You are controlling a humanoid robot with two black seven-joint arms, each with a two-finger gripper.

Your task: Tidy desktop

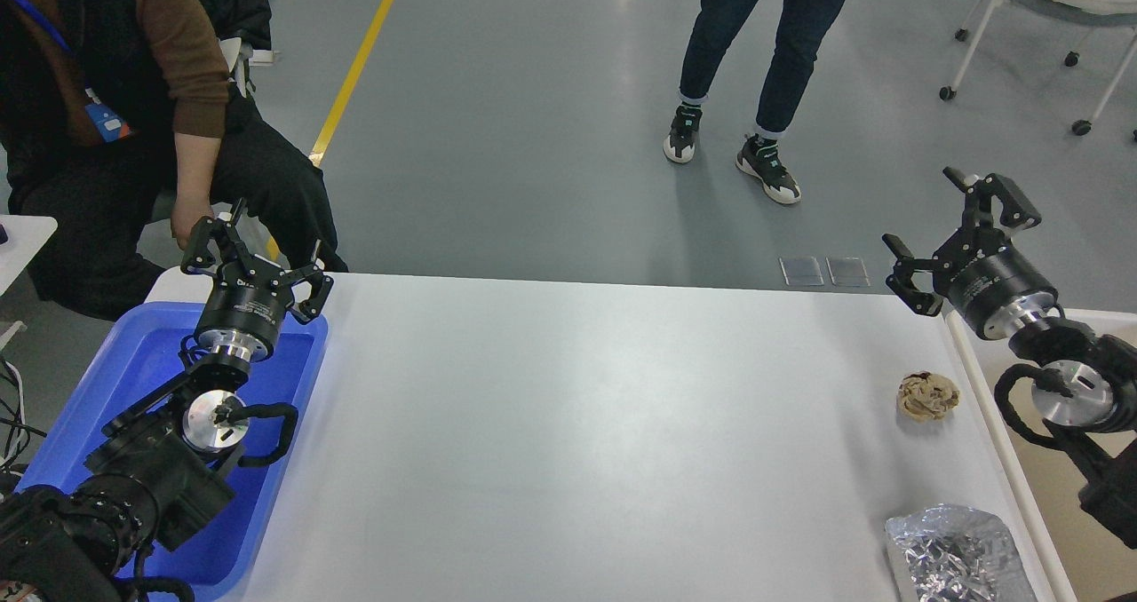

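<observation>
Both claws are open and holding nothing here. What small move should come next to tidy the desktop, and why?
Probably lower the right claw toward the crumpled brown wad. It lies loose on the desktop nearest that open, empty claw, with the beige bin just beside it. The left claw hangs far off over the blue tray.

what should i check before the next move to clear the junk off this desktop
1. Right gripper open and empty: ok.
2. Left gripper open and empty, above the blue tray: ok.
3. Crumpled brown paper ball unobstructed on the desktop, near its right edge: ok.
4. Crumpled foil bag fully in view: not ok, cut off at the bottom edge.
5. Beige bin beside the right edge ready to receive: cannot tell, mostly hidden by the arm.
6. People clear of the arms: not ok, the seated person's hand is close to the left gripper.
</observation>
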